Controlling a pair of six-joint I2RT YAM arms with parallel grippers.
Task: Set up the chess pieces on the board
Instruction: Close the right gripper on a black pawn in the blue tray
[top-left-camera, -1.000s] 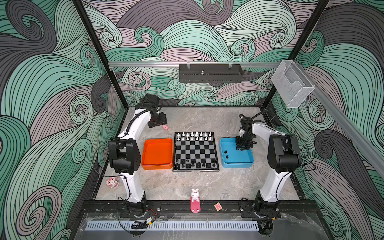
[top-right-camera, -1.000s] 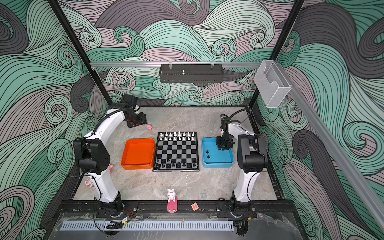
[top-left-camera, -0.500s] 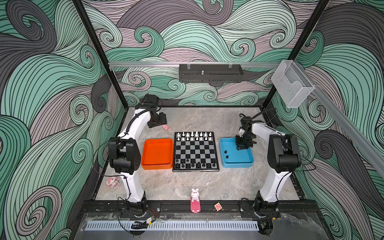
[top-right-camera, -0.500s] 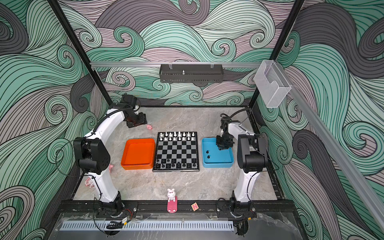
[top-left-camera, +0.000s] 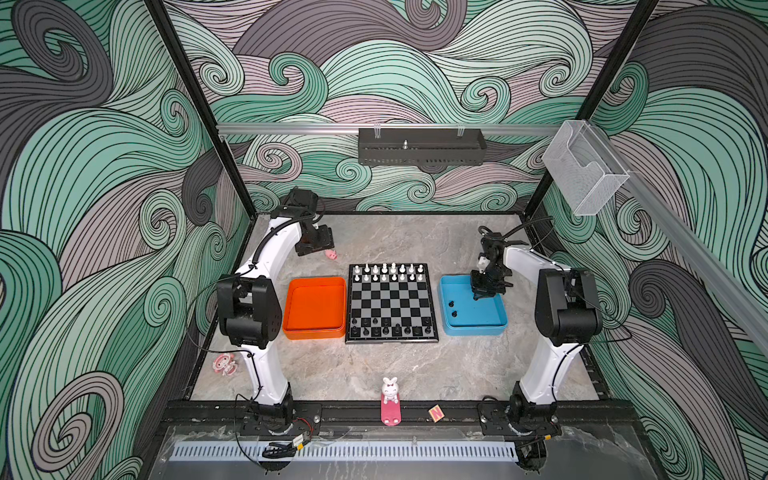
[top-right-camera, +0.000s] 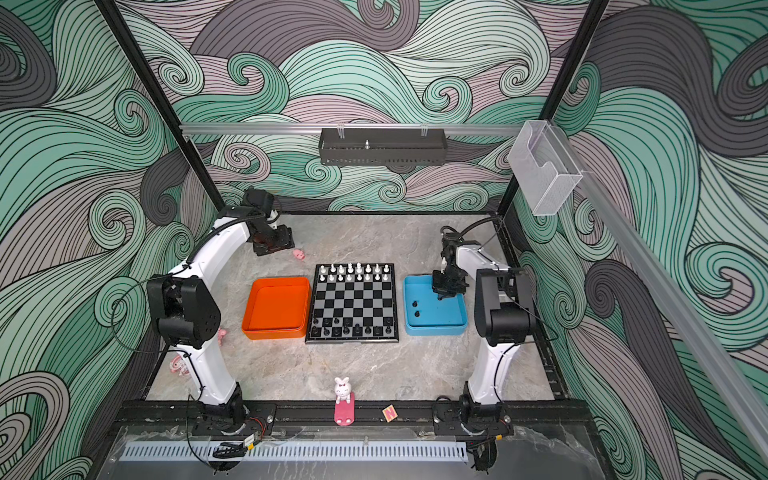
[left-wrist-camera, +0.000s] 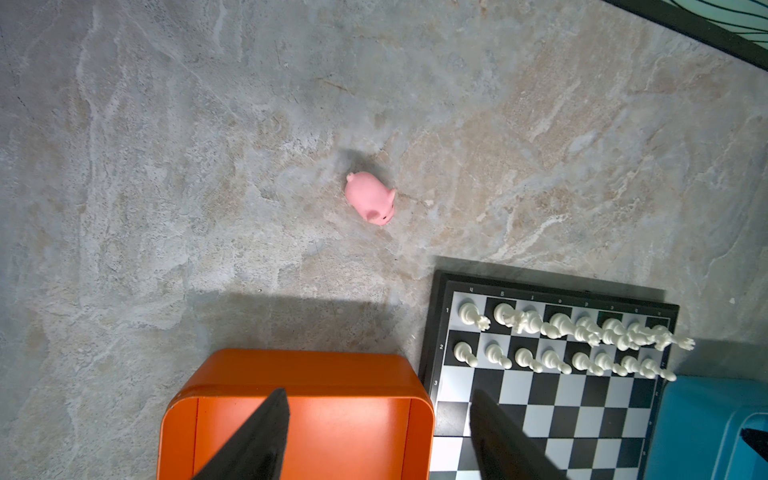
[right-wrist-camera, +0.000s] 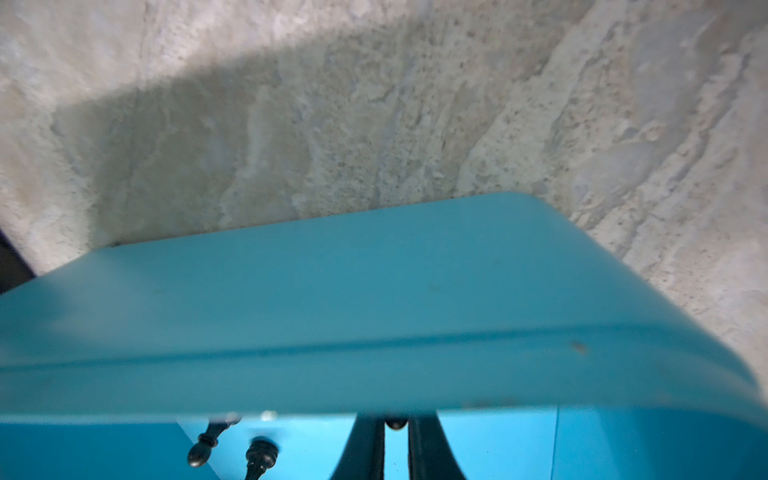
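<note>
blue tray (right-wrist-camera: 374, 307) blurred, black chess piece (right-wrist-camera: 395, 424) mostly hidden in right gripper (right-wrist-camera: 396, 419), itself cut by frame edge

Enclosure walls (top-left-camera: 374, 62) printed with green, grey and mauve swirls; black corner posts (top-left-camera: 199, 108); aluminium rail (top-left-camera: 291, 128) carrying a black perforated shelf (top-left-camera: 419, 153); white mesh bin (top-left-camera: 582, 174) at right; marbled grey-beige tabletop (top-left-camera: 399, 237), evenly lit.

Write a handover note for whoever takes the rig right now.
Left hand: open, empty, above the table beyond the orange tray.
Right hand: shut on a black piece in the blue tray.
Done: white pieces fill two far rows of the board; some black pieces stand on its near rows.
Left: the held piece, plus two loose black pieces in the blue tray.
</note>
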